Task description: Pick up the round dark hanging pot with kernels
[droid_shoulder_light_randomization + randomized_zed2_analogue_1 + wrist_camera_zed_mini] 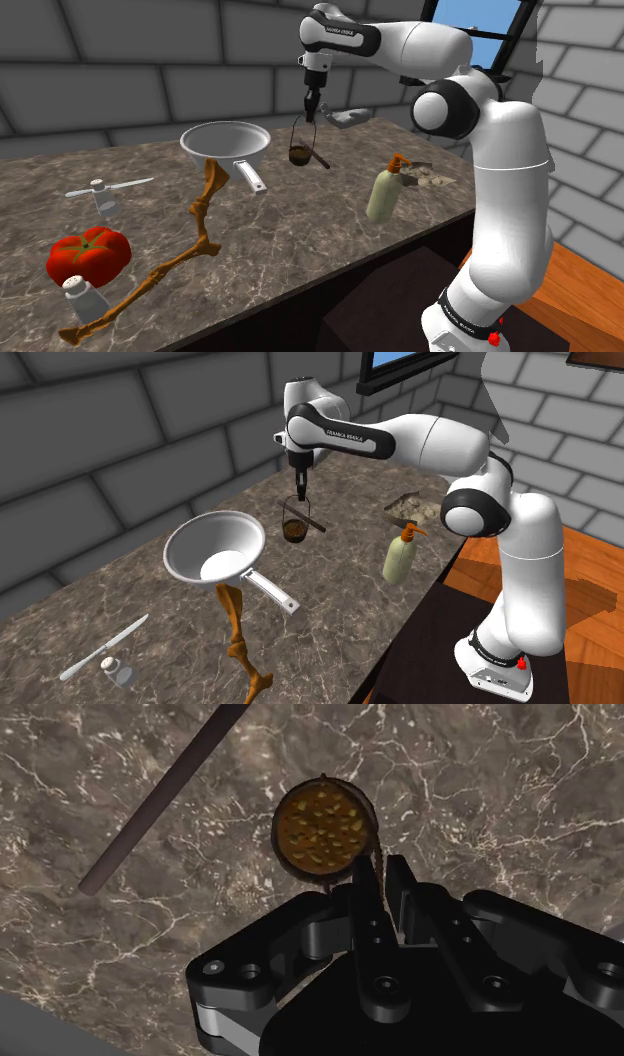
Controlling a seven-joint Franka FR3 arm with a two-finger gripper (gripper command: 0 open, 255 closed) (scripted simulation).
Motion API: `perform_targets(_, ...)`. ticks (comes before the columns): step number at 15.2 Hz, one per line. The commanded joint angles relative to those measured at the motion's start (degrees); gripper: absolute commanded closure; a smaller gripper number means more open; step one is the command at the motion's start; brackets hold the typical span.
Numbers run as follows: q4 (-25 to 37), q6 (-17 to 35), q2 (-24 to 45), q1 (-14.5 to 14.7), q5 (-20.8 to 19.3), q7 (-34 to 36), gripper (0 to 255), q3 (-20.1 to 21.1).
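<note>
The tabletop (300, 230) is smooth, white-veined brown marble. The pot (325, 827) is dull dark brown; the pan (215, 547), matt white; the claw (383, 876), matt black.

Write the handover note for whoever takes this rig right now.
Hand: shut on the thin handle of the dark pot, which hangs straight below it with kernels inside.
Pot: over the marble counter, beside a dark stick, past the white pan.
Done: the grasp is made.
Left: lift it. I cannot tell whether its base is off the counter.
</note>
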Motion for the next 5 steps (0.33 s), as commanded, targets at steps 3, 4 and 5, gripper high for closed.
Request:
perform_targets(3, 5.55, -4.06, 1.48, -0.37, 0.16, 0.30, 255, 0.04)
perform_targets(4, 5.79, -4.22, 1.56, -0.39, 0.17, 0.32, 255, 0.05)
perform_targets(5, 5.76, -4.21, 1.54, -0.39, 0.17, 0.31, 255, 0.05)
